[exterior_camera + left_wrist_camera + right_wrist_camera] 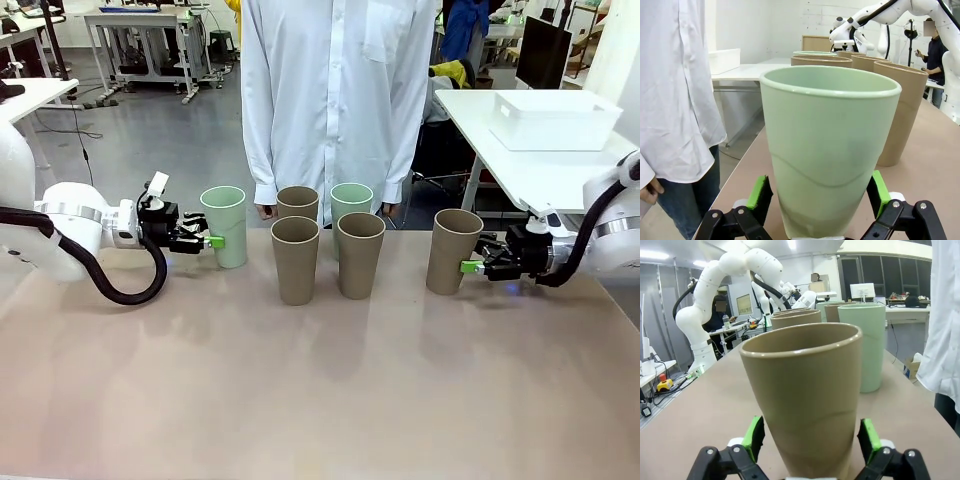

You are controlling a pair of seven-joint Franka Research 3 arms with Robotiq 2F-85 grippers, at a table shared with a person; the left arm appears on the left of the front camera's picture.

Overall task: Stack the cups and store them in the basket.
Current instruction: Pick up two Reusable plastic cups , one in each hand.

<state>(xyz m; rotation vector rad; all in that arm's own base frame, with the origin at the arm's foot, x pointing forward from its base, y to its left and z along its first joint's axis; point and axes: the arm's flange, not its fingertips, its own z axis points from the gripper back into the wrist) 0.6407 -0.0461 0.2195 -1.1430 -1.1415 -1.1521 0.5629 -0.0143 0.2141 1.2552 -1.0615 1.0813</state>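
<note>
Across the front view, the left gripper (pixel 213 241) is reaching in from the left. Its jaws are standing apart around the lower wall of a tall, tapered, pale mint green matte cup (pixel 224 226), which is resting upright on the tan table (pixel 320 400). The right gripper (pixel 468 266) is straddling a tan-brown matte tumbler (pixel 455 250) at the right end of the row in the same way. Between them two front tan cups (pixel 295 262) are standing side by side. Just behind them a rear tan cup (pixel 297 201) and a rear mint cup (pixel 351 196) are standing. A person in a white shirt (pixel 335 90) is waiting at the far edge. The white rectangular plastic basket (pixel 553 120) is sitting on a white side table (pixel 520 170) at the far right, well apart from the cups.

In the left wrist view, the green pads (pixel 760 192) are flanking the mint green cup (pixel 830 150) low down. They are spread wide and are not squeezing it.

In the right wrist view, the pads (pixel 867 440) are standing clear of the tan-brown tumbler (pixel 805 390) on both sides, so the jaws are open.
</note>
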